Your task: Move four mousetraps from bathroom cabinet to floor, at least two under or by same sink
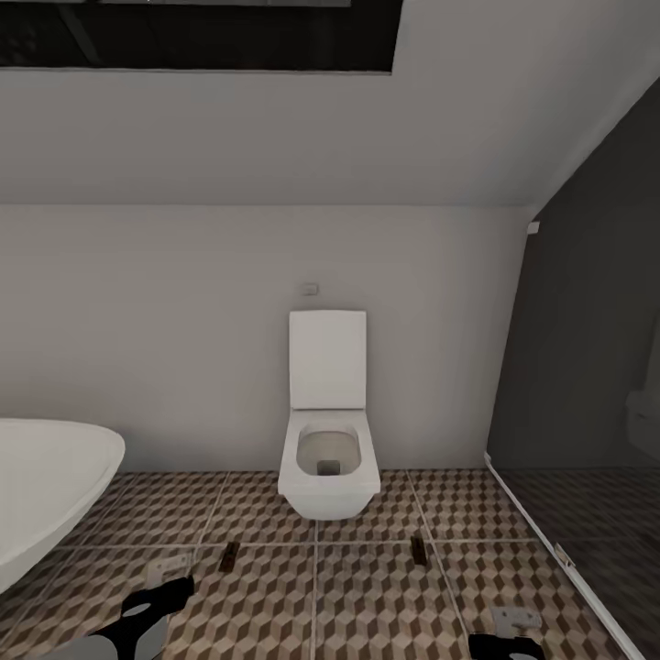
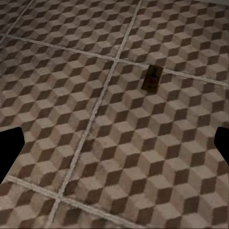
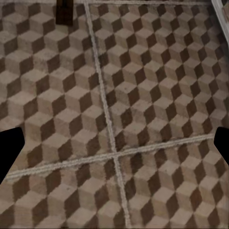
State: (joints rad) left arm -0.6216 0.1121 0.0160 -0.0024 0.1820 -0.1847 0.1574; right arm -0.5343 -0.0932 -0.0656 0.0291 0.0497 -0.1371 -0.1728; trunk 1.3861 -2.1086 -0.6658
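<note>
Where they lie: two mousetraps rest flat on the bathroom floor [image 1: 367, 596], one [image 1: 230, 555] ahead of the left gripper [image 1: 158, 600], one [image 1: 418, 548] ahead of the right gripper [image 1: 506, 646].
Handling: likely light, stiff wooden boards; best pinched across the long edges, clear of the wire.
Left gripper: fingers spread wide, nothing between them, hanging above tile with a trap [image 2: 153, 78] beyond.
Right gripper: fingers likewise apart and empty, a trap [image 3: 64, 12] at the frame's edge.
Surroundings: toilet [image 1: 328, 431] against the wall, white basin rim [image 1: 55, 477] on the left side, dark glass partition [image 1: 587, 367] on the right side.
</note>
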